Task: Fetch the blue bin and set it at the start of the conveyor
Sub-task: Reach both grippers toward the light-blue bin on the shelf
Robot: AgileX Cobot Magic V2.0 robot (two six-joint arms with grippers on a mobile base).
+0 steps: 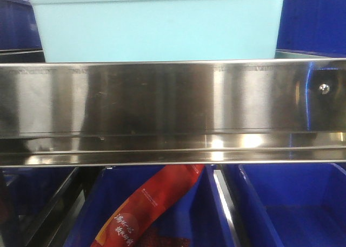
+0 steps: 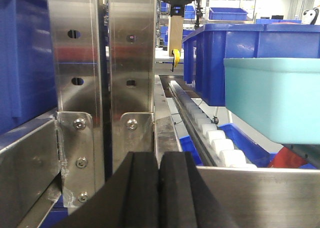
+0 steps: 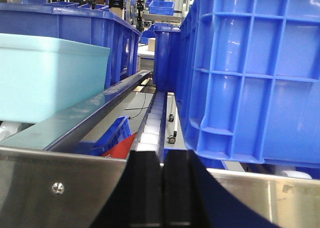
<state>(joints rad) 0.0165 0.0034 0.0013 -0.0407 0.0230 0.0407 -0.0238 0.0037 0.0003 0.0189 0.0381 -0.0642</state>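
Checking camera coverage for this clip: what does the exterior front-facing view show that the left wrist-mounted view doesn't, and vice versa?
Front-facing only: white lettering on a red packet in a dark blue plastic bin below the shiny steel shelf rail. Left wrist only: the left gripper, black pads pressed together, a row of white rollers, slotted steel uprights. Both: the pale cyan rectangular plastic tub.
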